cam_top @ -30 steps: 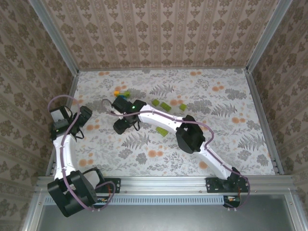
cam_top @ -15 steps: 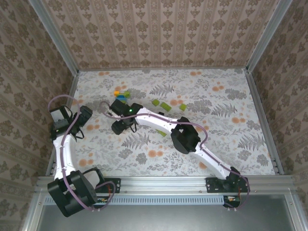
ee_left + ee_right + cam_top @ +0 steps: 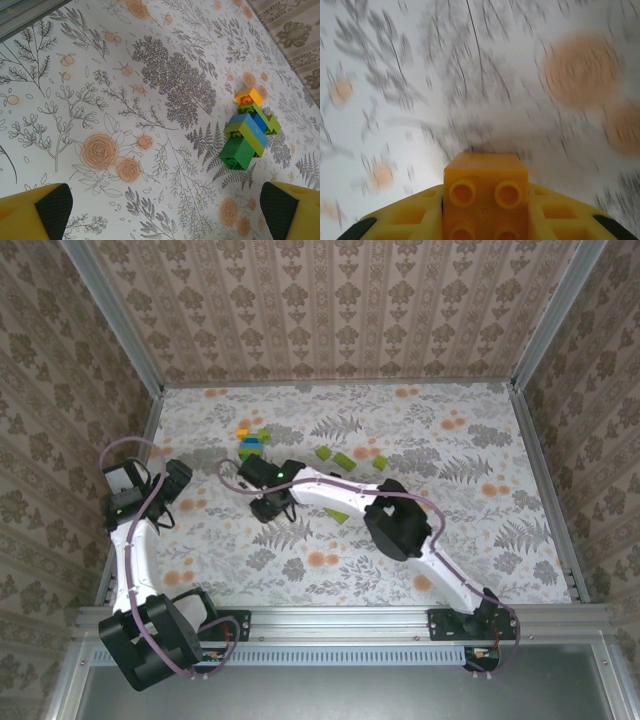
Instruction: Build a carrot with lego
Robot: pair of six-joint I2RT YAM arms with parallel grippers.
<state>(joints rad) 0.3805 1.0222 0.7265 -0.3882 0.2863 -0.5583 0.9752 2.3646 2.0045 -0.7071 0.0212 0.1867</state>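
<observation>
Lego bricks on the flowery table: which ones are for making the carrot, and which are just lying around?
For the carrot:
- orange brick, held in the right gripper
- loose lime-green bricks, probably for the leafy end

Just lying about:
- yellow, green and blue build

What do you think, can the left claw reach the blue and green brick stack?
Probably yes: the left claw is open, though the right arm's cable loops into the space between it and the brick stack.
</observation>
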